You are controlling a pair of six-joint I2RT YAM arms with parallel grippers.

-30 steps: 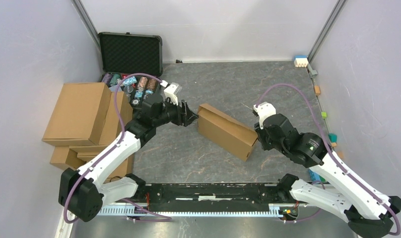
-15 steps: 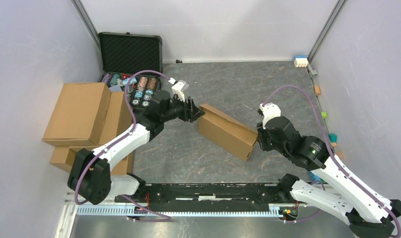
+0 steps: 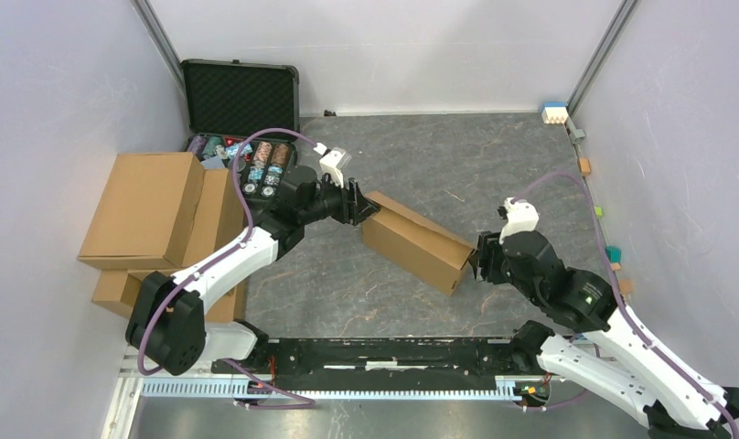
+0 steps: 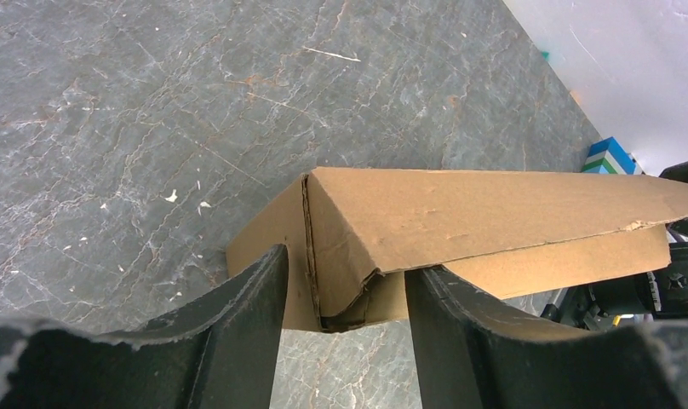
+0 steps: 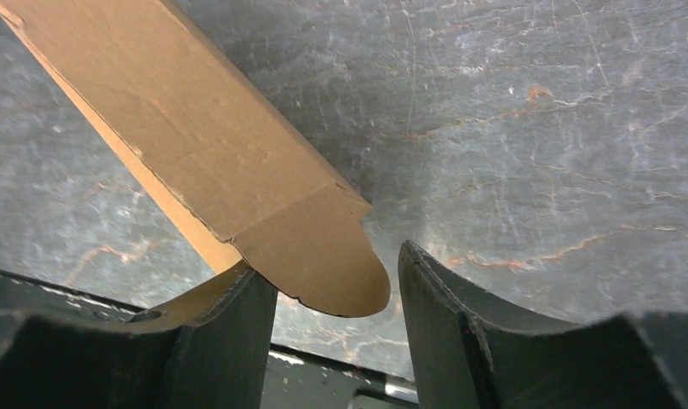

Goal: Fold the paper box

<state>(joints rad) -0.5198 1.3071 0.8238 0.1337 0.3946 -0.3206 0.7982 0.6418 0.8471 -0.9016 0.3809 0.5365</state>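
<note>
At the middle of the table (image 3: 494, 155) the paper box (image 3: 413, 242) is found, aslant between the arms. It is judged light, stiff and readily creased; its ends are best held. One end is straddled by the left claw (image 4: 345, 285), grip undetermined. The right claw (image 5: 336, 281) is released about the end tab. Marbled, walled surface; cartons (image 3: 151, 210) stacked left.

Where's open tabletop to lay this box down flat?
Bare tabletop beyond the paper box, between the black case and the small blocks by the right wall; also between box and base rail. Crowded left: stacked cartons.
</note>
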